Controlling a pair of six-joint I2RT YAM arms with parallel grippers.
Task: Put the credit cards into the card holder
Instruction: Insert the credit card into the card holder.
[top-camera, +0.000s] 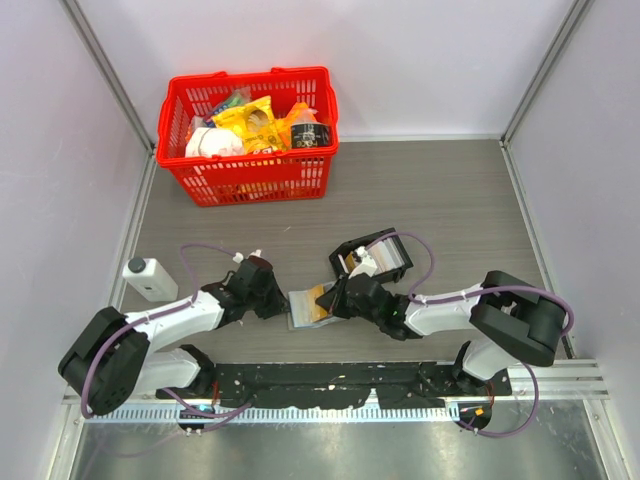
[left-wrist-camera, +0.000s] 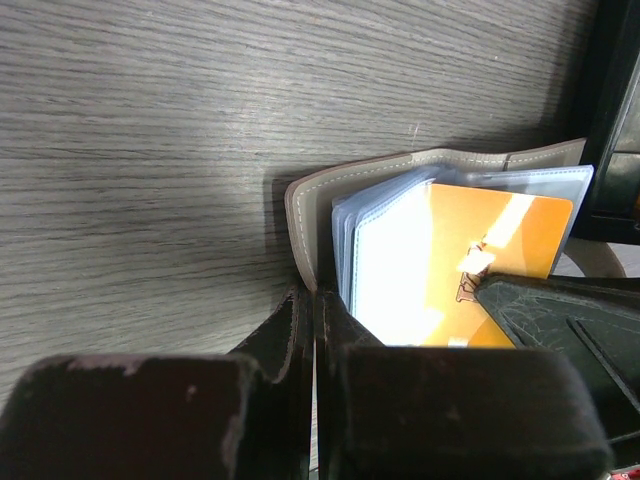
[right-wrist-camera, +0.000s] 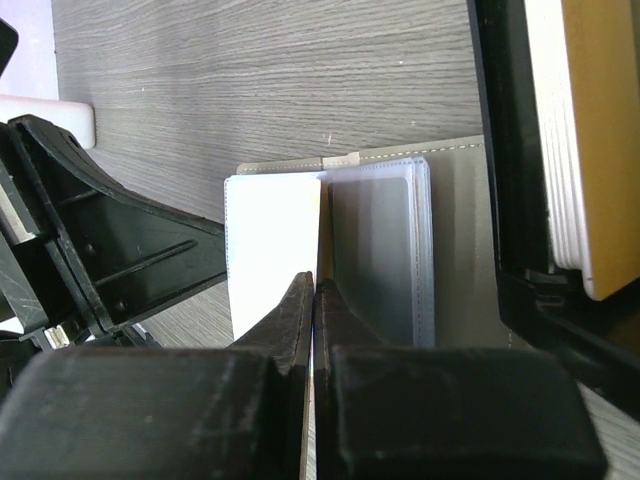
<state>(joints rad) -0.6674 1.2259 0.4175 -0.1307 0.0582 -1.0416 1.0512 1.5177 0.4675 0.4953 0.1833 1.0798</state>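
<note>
Grey table (left-wrist-camera: 150, 150): left fingers (left-wrist-camera: 282, 345) pinch card holder (left-wrist-camera: 304, 220) cover; right fingers (right-wrist-camera: 296, 312) pinch orange card (left-wrist-camera: 500, 240), lower part hidden.

The left gripper (left-wrist-camera: 312, 310) has its dark fingers (left-wrist-camera: 275, 345) pressed together on the near edge of the card holder (left-wrist-camera: 310, 215), which lies open on the grey wood-grain table (left-wrist-camera: 150, 150) with its grey-beige cover spread to the left. Pale blue clear pockets fan out from the cover, and an orange credit card (left-wrist-camera: 480, 250) lies tilted against them. The right gripper (left-wrist-camera: 560, 320) covers the card's lower right corner, and the edge of a black tray (left-wrist-camera: 612, 100) shows at the upper right.
</note>
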